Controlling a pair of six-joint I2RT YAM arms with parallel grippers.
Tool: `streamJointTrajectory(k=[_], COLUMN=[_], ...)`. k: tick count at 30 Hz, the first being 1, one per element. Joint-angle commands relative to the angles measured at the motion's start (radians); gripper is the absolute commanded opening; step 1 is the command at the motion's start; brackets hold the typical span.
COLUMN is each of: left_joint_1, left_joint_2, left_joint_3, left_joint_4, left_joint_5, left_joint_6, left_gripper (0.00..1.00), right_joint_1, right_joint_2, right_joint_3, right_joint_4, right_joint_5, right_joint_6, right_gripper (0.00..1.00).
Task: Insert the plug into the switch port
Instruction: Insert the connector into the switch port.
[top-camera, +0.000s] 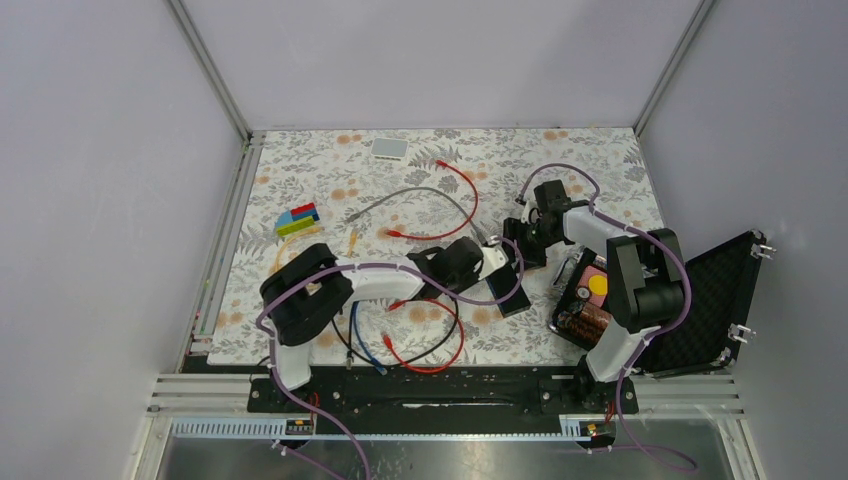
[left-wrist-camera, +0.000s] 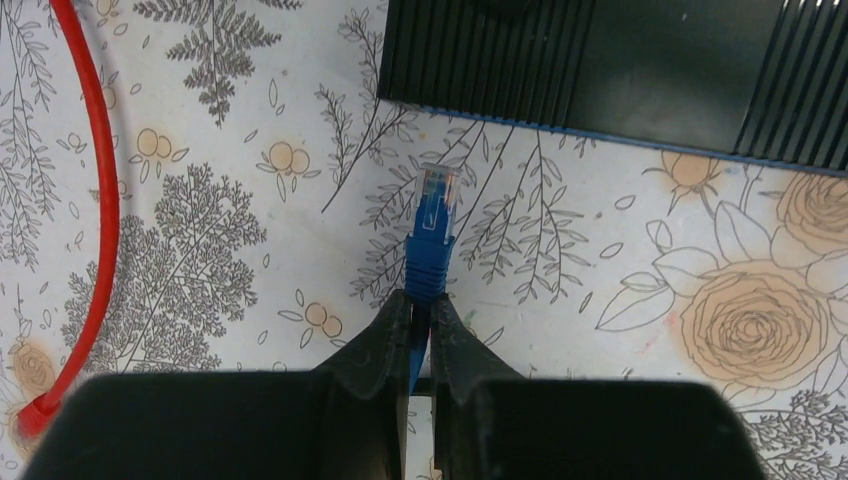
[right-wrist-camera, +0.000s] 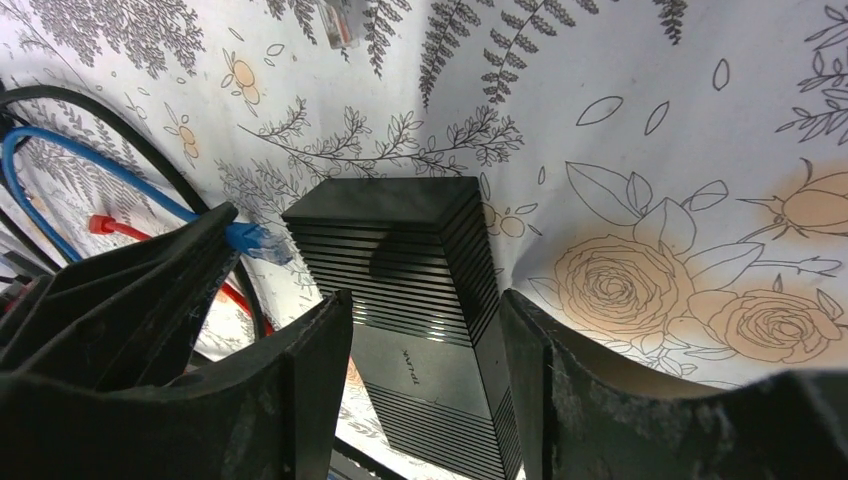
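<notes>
The left gripper (left-wrist-camera: 421, 305) has its jaws pressed together on a blue Ethernet cable (left-wrist-camera: 429, 262), pinching it just behind the boot so that the clear-tipped plug (left-wrist-camera: 438, 192) sticks straight out ahead of the fingertips. The plug hangs over the floral tablecloth (left-wrist-camera: 230, 250). It points at the blue-edged side of the black TP-Link network switch (left-wrist-camera: 600, 70), which lies flat just ahead of this gripper and a little to its right. Plug and switch are near each other but not touching, with a strip of bare cloth between them. The switch port itself cannot be made out, as the side facing the plug shows only its blue edge. Off to this gripper's left a red cable (left-wrist-camera: 100, 200) curves along the cloth, well apart from the plug. The right gripper (right-wrist-camera: 425, 300) comes at the switch from the other end, with its jaws spread to either side of the ribbed body. Its fingers (right-wrist-camera: 320, 370) sit right up against the two long sides, but whether they press on the box or only flank it cannot be told. Seen from this wrist, the blue plug shows just left of the switch's far end, held out by the left gripper's dark fingers. Farther ahead, another clear plug (right-wrist-camera: 340, 20) lies on the cloth.
</notes>
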Motion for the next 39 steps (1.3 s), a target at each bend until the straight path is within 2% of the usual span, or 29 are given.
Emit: streamJointTrajectory(k=[1, 7, 16, 22, 39], left_joint_1=[-0.01, -0.018, -0.018, -0.017, -0.012], left_joint_2=[0.047, 0.076, 0.132, 0.124, 0.153], left_joint_3=[0.078, 0.127, 0.197, 0.184, 0.208], left_joint_4=[-0.064, -0.092, -0.191, -0.234, -0.304], left_joint_5=[-0.003, -0.001, -0.006, 0.036, -0.02], left_joint_6=[-0.038, -0.056, -0.086, -0.117, -0.133], left_gripper=[0.0, 0.0, 0.0, 0.0, 0.0], right_joint_1=[0.004, 0.004, 0.004, 0.004, -0.004], right_joint_2=[0.003, 0.024, 0.041, 0.037, 0.049], right_joint_3=[-0.005, -0.014, -0.023, -0.023, -0.017], right_joint_4=[0.039, 0.06, 0.07, 0.07, 0.064], right_joint_5=[-0.03, -0.043, -0.045, -0.042, -0.04], right_joint_6=[0.025, 0.034, 0.029, 0.03, 0.023], right_gripper=[0.62, 0.55, 0.52, 0.51, 0.49])
